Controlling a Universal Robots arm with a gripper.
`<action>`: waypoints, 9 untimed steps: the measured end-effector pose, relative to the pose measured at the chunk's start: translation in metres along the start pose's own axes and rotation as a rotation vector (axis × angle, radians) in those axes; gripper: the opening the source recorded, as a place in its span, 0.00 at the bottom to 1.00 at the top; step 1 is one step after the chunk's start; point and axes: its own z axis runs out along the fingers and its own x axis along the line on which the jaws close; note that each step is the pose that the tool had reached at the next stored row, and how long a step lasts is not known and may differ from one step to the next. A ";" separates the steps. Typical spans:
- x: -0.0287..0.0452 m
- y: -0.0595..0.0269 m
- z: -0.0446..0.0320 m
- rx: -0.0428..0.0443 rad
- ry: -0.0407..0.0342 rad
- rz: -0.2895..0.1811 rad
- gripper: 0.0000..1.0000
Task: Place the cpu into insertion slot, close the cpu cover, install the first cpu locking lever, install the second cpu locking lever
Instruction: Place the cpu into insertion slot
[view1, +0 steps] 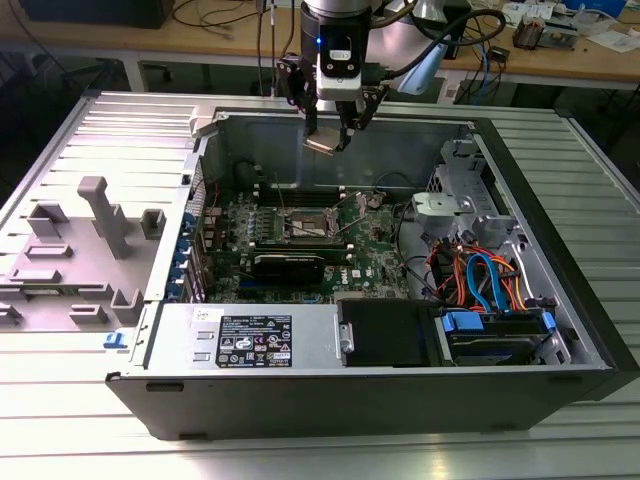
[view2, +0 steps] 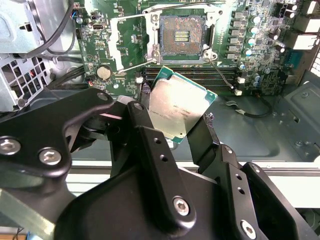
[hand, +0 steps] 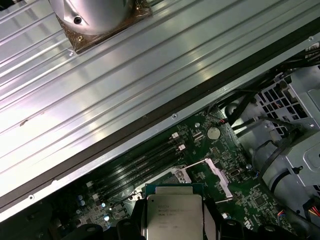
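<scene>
Bright overhead glare on ribbed table

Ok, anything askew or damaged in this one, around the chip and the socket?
Nothing looks damaged or spilled. One thing: the cpu, clamped in the gripper above the board, is turned relative to the open insertion slot in the second wrist view, so their edges are not parallel.

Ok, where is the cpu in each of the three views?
Exterior view: the cpu hangs in the gripper above the open case.
Second wrist view: the cpu sits tilted in the gripper, with the insertion slot bare beyond it.
First wrist view: the cpu lies in front of the green board.
Shared landmark: the green board.
</scene>
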 end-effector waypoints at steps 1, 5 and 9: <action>0.0000 0.0000 0.0001 0.0000 -0.0002 0.002 0.54; -0.0001 -0.0002 0.0022 -0.0013 -0.0052 0.059 0.54; -0.0001 -0.0004 0.0040 -0.0021 -0.0117 0.129 0.54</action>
